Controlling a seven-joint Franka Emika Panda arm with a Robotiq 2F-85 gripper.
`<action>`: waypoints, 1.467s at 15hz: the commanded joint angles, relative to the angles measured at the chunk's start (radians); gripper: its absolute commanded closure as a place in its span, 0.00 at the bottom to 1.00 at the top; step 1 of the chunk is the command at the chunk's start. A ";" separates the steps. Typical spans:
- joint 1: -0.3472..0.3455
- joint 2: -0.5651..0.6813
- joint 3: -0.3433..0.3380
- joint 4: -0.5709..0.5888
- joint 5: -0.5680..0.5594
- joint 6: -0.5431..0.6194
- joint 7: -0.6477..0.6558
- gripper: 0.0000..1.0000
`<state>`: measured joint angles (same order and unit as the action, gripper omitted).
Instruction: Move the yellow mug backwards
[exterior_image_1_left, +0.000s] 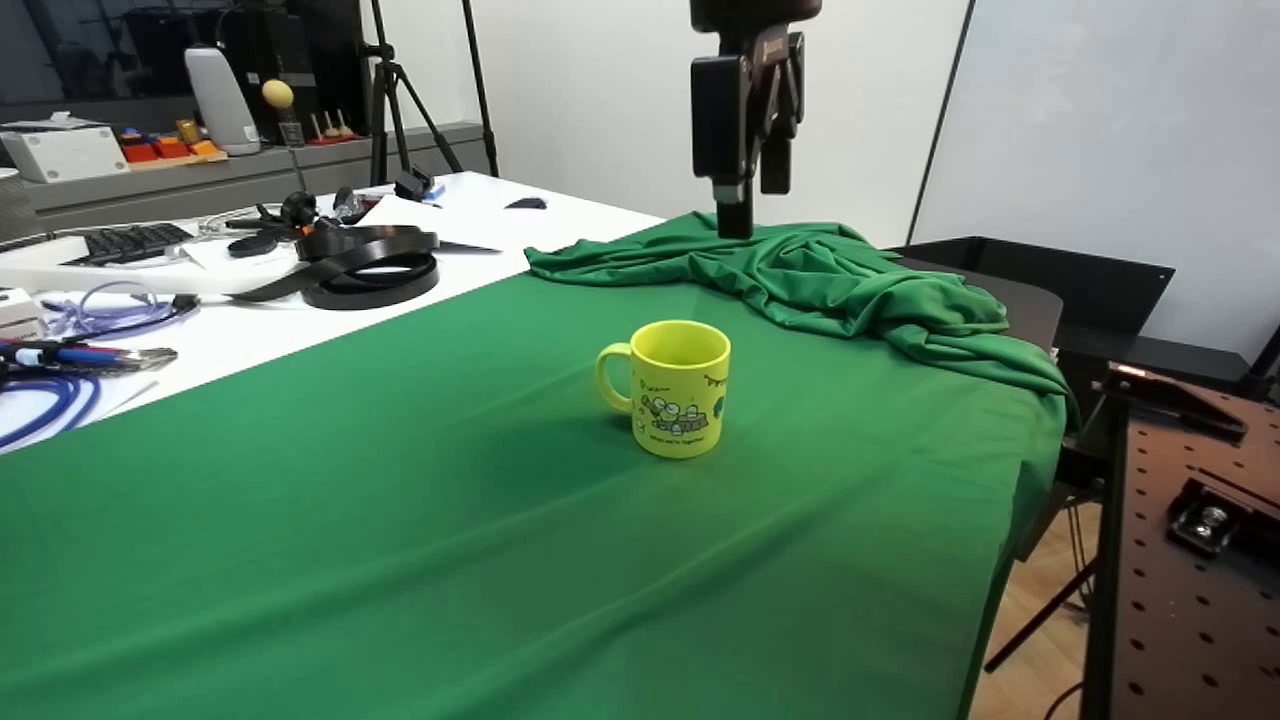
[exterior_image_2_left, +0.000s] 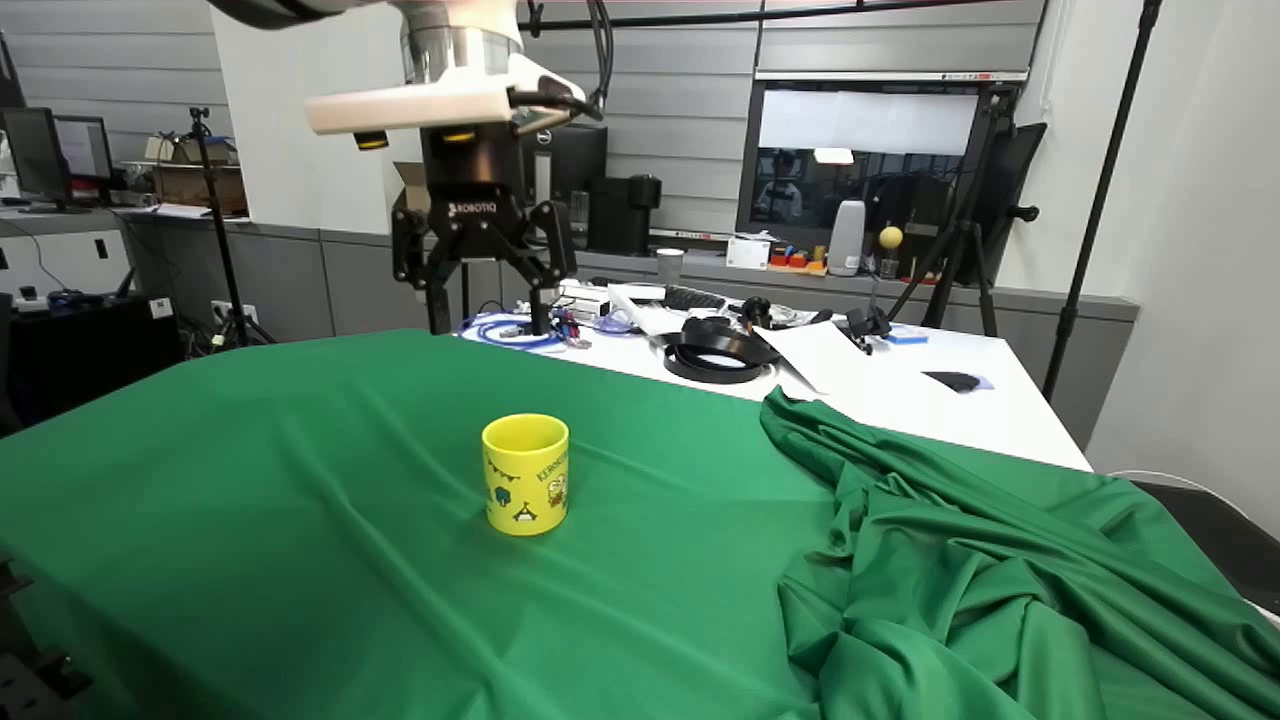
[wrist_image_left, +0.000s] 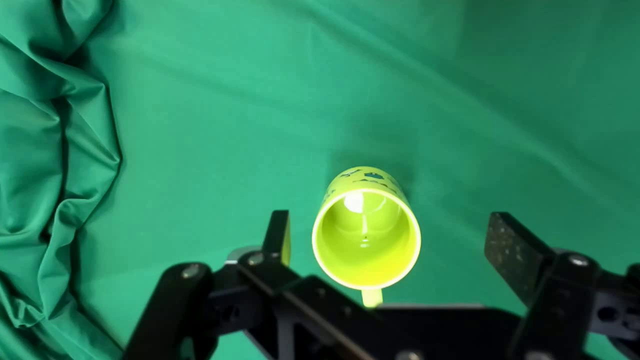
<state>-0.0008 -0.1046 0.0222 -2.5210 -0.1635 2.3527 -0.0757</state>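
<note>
The yellow mug stands upright on the green cloth in both exterior views (exterior_image_1_left: 680, 400) (exterior_image_2_left: 526, 480). It has a printed side, and its handle shows at its left in an exterior view. My gripper is open and empty, high above the cloth and apart from the mug, in both exterior views (exterior_image_1_left: 755, 200) (exterior_image_2_left: 490, 318). In the wrist view the mug (wrist_image_left: 366, 240) shows between the two fingers of the gripper (wrist_image_left: 391, 232), nearer the left finger. Its inside is empty and its handle points to the bottom, partly hidden by the gripper.
A bunched part of the green cloth (exterior_image_1_left: 830, 270) lies along one side of the table. Black straps (exterior_image_1_left: 370, 270), cables and a keyboard (exterior_image_1_left: 130, 242) lie on the white table part. A brown perforated panel (exterior_image_1_left: 1200, 600) is beside the table.
</note>
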 joint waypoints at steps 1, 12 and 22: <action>0.004 0.016 -0.003 0.001 -0.009 0.016 0.001 0.00; 0.019 0.167 0.002 -0.011 0.061 0.298 0.018 0.00; 0.030 0.313 -0.012 0.012 0.040 0.452 0.035 0.00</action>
<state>0.0175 0.1794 0.0162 -2.5287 -0.1182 2.7996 -0.0712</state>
